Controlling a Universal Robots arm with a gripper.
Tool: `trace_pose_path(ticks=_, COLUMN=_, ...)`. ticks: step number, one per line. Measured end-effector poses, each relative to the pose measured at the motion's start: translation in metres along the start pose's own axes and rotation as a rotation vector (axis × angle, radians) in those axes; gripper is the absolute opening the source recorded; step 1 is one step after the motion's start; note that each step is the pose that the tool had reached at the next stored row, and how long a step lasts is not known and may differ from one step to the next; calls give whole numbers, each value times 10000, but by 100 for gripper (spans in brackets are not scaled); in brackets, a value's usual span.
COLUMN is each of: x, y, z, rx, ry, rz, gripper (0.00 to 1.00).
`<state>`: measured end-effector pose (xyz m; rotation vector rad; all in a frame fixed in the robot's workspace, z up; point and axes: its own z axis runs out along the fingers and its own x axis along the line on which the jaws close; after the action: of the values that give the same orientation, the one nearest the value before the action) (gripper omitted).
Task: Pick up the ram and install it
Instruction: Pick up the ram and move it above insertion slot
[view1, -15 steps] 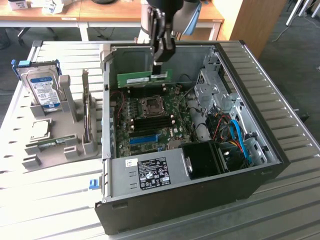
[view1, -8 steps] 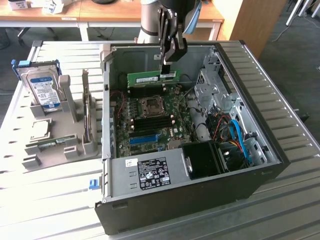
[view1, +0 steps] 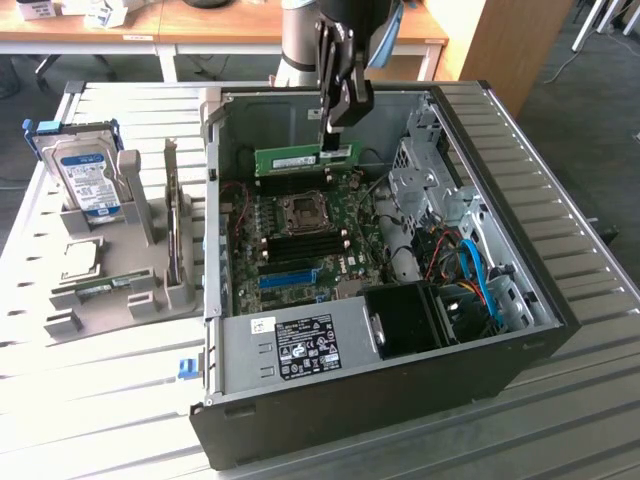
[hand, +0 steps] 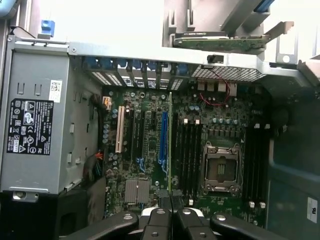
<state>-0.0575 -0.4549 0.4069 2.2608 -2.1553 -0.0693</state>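
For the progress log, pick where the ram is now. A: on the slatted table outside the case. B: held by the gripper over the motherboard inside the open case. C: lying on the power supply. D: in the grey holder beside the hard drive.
B: the gripper is shut on the ram, holding the green stick on edge over the motherboard inside the case.

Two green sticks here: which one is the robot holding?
The ram standing on edge inside the computer case, pinched by the gripper. The other stick stands on edge in the grey holder outside.
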Motion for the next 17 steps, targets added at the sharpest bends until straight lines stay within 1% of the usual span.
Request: trace_pose_path(ticks=17, x=9, y=-22, z=307, rx=1, ry=0, rz=-1, gripper=12)
